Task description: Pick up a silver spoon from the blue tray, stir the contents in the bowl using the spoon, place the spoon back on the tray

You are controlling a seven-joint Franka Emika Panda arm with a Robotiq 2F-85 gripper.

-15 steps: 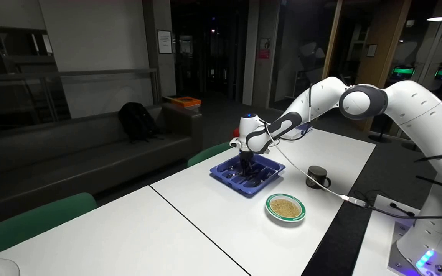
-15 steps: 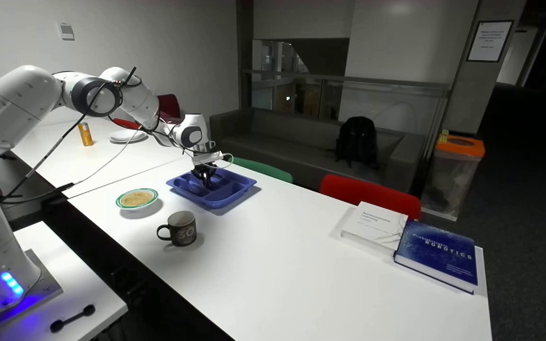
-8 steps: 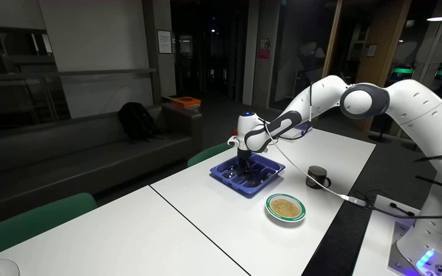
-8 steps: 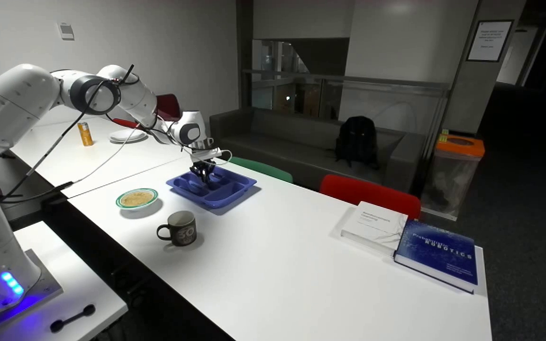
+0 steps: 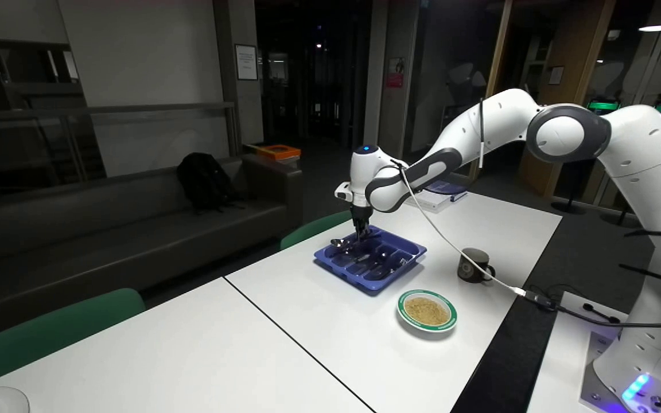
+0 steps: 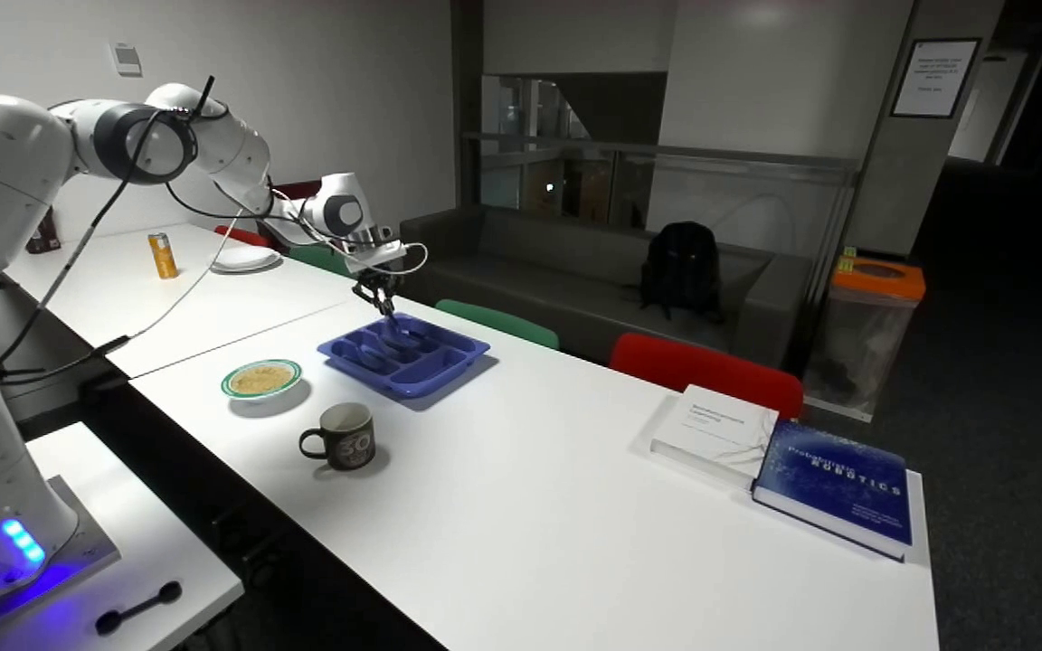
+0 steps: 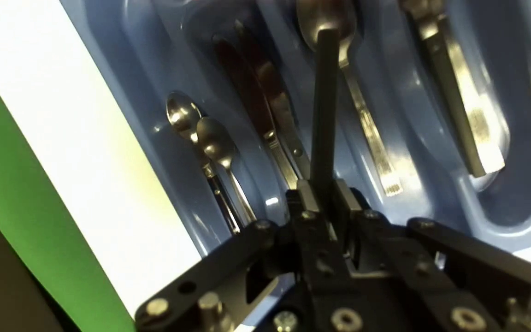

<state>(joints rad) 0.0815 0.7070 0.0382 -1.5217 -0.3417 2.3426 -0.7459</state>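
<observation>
My gripper (image 7: pixel 324 190) is shut on the handle of the silver spoon (image 7: pixel 324 110); the handle looks dark in the wrist view and points away from the fingertips. The spoon's head (image 5: pixel 339 242) shows in an exterior view beside the gripper (image 5: pixel 361 235), raised over the far left part of the blue tray (image 5: pixel 345 275). In the wrist view the gripper hides that head. On the table stands the bowl (image 5: pixel 429 328), white with a green rim, and the contents (image 5: pixel 426 311) lie in it as a yellowish-tan mass. Bowl and tray show in both exterior views.
More cutlery stays in the tray's compartments: a large spoon (image 7: pixel 362 110), knives (image 7: pixel 256 97) and two small spoons (image 7: pixel 217 143). A dark mug (image 6: pixel 349 438) stands near the bowl. Books (image 6: pixel 833 484) lie farther along the table. A white cable (image 5: pixel 451 258) hangs from the arm.
My gripper has risen from inside the tray to above it, mostly during the last half second. The spoon has come up with it. Bowl, mug and tray have stayed in place.
</observation>
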